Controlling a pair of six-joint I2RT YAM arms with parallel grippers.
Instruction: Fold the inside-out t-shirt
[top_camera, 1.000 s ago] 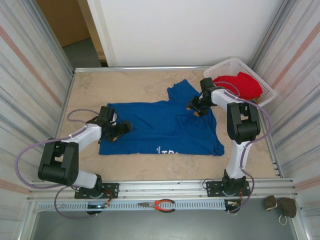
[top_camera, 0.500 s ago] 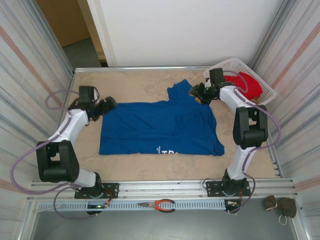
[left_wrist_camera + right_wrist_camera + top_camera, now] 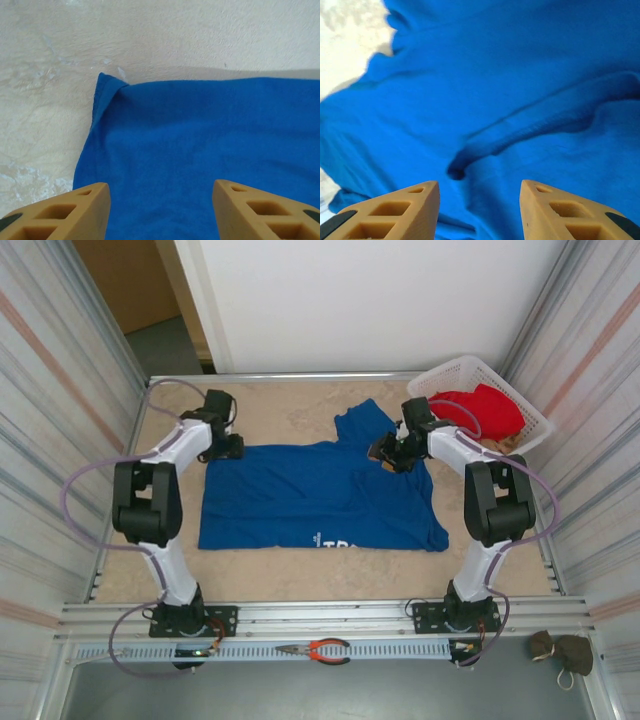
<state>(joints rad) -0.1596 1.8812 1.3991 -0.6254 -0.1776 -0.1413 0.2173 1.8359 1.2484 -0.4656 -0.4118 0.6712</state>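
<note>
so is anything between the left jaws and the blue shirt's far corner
Nothing visible. The left jaws stand apart over the t-shirt near its far-left corner, with only bare blue cloth and the table ahead of them.

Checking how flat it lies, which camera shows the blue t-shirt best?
The top view: the whole t-shirt lies spread out. The left wrist view shows a folded corner; the right wrist view, a creased patch.

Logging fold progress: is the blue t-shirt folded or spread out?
Spread out: the t-shirt lies flat across the table, one crease near its sleeve.
</note>
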